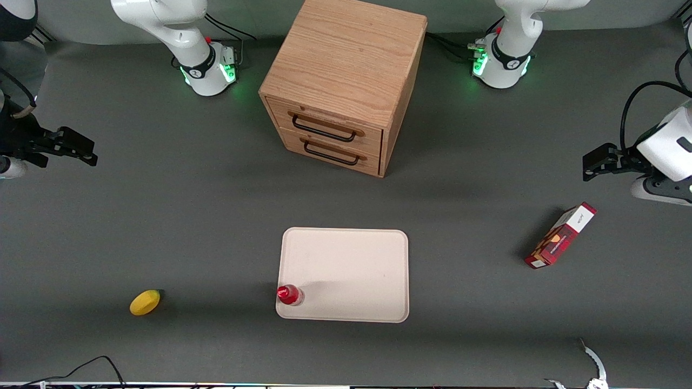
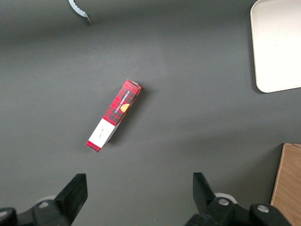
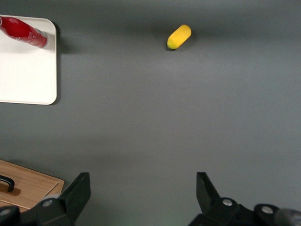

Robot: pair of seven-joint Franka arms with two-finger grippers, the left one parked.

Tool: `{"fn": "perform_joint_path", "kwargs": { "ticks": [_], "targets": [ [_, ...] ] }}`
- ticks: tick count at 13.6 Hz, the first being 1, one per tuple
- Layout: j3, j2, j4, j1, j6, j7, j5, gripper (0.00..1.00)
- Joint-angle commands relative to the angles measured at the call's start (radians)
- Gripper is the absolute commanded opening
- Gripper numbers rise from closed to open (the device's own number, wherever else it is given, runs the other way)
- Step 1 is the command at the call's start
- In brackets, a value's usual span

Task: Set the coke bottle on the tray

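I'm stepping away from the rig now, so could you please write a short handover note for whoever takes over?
Gripper: open, holding nothing, raised over bare table toward the working arm's end, well away from the tray.
Coke bottle: standing on the tray, in the corner nearest the front camera on the working arm's side, close to the rim.
Done: the bottle is on the tray and released.
Left: nothing obvious; perhaps check that the bottle is stable so near the edge.
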Motion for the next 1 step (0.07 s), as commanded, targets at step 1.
{"fn": "perform_joint_path", "kwargs": {
  "ticks": [1],
  "targets": [
    [-0.011,0.039,0.048,0.006,-0.013,0.025,0.018,1.0]
  ]
}}
